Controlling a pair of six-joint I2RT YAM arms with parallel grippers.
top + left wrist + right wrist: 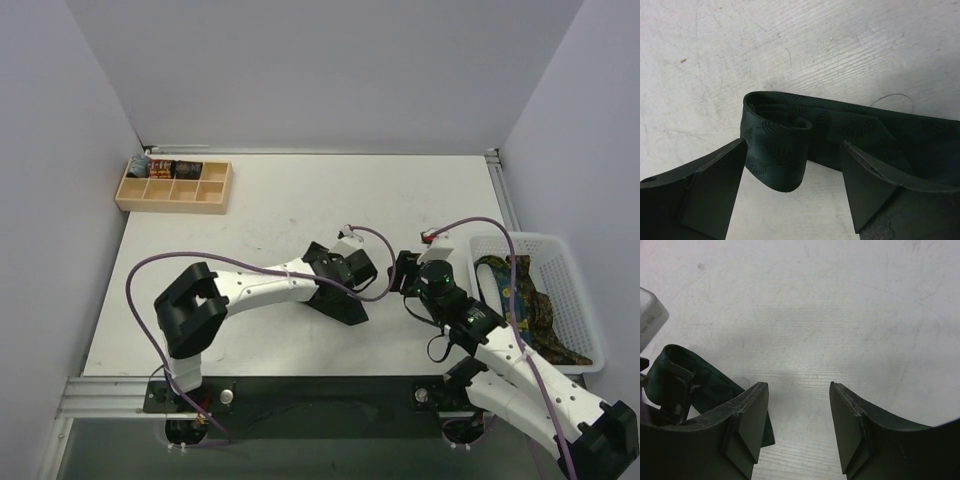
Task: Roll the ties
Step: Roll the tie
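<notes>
At the far-left corner of the table [300, 200] sits my tray [170, 208], with a few dark rolls [165, 167] in its back row; I take them for finished ties, though they are too small to be sure.

Near the table's middle, toward the near edge, my left claw [794, 145] stands wide open. The green tie [840, 122] lies on the table with its end folded over into a loose loop between the fingers [715, 190], not pinched.

Just right of it, my right claw [797, 386] is also open, with bare table between its jaws and the tie's strip off to its left side.

At the right edge, the basket [582, 290] holds more ties [530, 310], unrolled.

I judge this to be the start of the green roll. Next I would close the left claw on the loop and turn it along the strip while the right one pins the tail flat.
</notes>
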